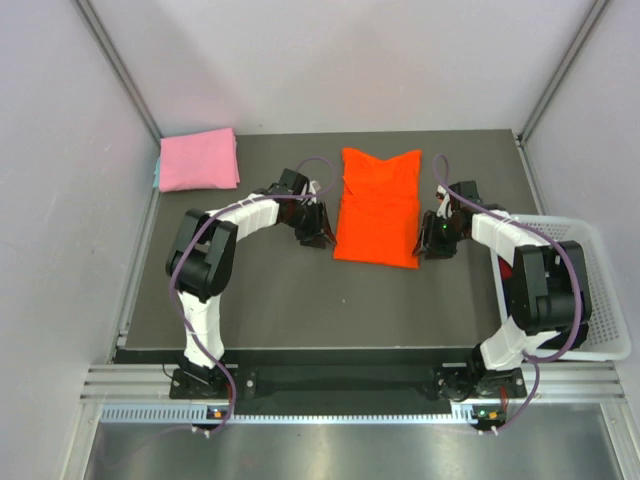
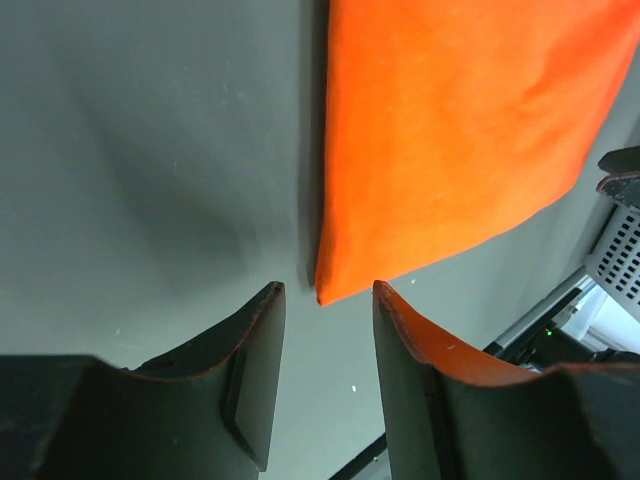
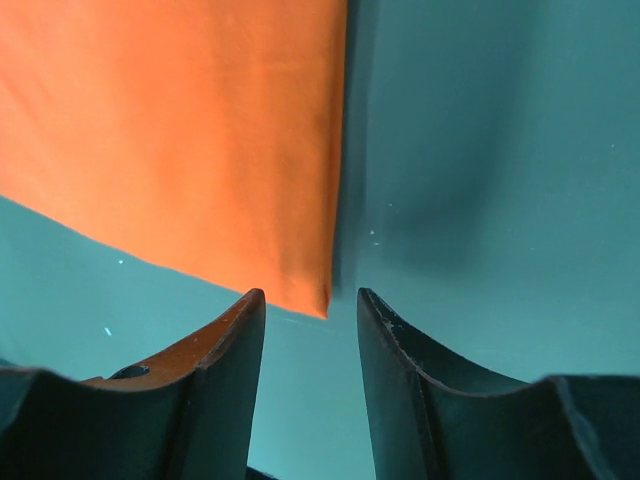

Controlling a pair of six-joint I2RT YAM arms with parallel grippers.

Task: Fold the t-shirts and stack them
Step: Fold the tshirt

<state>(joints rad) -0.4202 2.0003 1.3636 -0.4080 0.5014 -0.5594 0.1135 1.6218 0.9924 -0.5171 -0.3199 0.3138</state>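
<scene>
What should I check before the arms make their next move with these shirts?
1. Left end effector open, gripping nothing: ok.
2. Right end effector open, gripping nothing: ok.
3. Orange-red t-shirt folded, flat on the table: ok.
4. Pink t-shirt folded, at the far left corner: ok.
5. Shirts stacked: not ok, they lie apart.
6. Hidden layers under the orange-red fold even: cannot tell.

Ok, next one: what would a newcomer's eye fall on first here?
The bright orange-red t-shirt, folded into a long rectangle, lies in the middle of the dark table. The left gripper and right gripper sit open at its two near corners, holding nothing. A folded pink t-shirt lies at the far left corner, and a white lattice basket sits beside the right edge.
</scene>
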